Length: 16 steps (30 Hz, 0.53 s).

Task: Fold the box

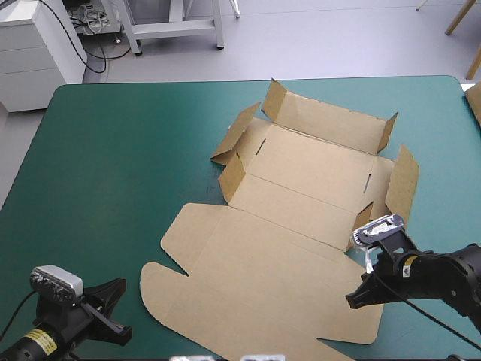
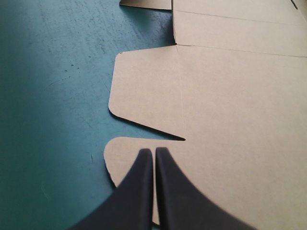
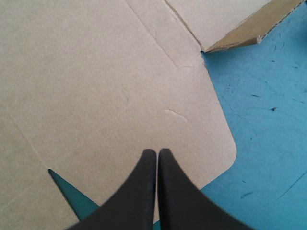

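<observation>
The brown box (image 1: pixel 285 226) lies in the middle of the teal-green cover, its near lid panel flat. Its far wall (image 1: pixel 331 120) and side flaps (image 1: pixel 402 180) stand partly raised. My left gripper (image 1: pixel 125 287) is shut and empty at the table's near left, its tips (image 2: pixel 153 151) just left of the rounded near-left flap of the box (image 2: pixel 230 96). My right gripper (image 1: pixel 353 301) is shut and empty too, with its tips (image 3: pixel 157 151) above the near-right rounded flap of the box (image 3: pixel 96 72), close to the notch.
Bare teal-green cover (image 1: pixel 98 165) stretches left of the box. A bit of brown board (image 1: pixel 475 101) shows at the table's far right edge. A white cabinet (image 1: pixel 37 45) stands beyond the far left corner.
</observation>
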Each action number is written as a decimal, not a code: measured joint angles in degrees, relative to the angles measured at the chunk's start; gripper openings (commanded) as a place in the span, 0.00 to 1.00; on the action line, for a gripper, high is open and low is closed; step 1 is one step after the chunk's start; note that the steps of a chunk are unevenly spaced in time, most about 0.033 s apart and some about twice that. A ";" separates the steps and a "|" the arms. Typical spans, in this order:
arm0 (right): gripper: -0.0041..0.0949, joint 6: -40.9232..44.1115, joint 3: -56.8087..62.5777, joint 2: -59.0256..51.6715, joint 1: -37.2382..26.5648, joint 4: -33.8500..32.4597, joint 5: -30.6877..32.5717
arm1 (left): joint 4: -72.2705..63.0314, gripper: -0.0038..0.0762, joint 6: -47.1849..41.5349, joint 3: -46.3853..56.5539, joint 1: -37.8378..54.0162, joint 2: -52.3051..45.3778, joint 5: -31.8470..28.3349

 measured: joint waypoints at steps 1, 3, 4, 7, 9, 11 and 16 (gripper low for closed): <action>0.04 0.00 0.00 0.00 0.00 0.00 0.00 | 0.00 0.04 0.00 0.00 0.00 0.00 0.00; 0.04 0.00 0.00 0.00 0.00 0.00 0.00 | 0.00 0.04 0.00 0.00 0.00 0.00 0.00; 0.04 0.00 0.00 0.00 0.00 0.00 0.00 | 0.00 0.04 0.00 0.00 0.00 0.00 0.00; 0.04 0.00 0.00 0.00 0.00 0.00 0.00 | 0.00 0.04 0.00 0.00 0.00 0.00 0.00; 0.04 0.00 0.00 0.00 0.00 0.00 0.00 | 0.00 0.04 0.00 0.00 0.00 0.00 0.00; 0.04 0.00 0.00 0.00 0.00 0.00 0.00 | 0.00 0.04 0.06 0.00 0.00 0.00 0.00; 0.04 0.00 0.00 0.00 0.00 0.00 0.00 | 0.00 0.04 0.52 0.00 0.00 0.00 0.00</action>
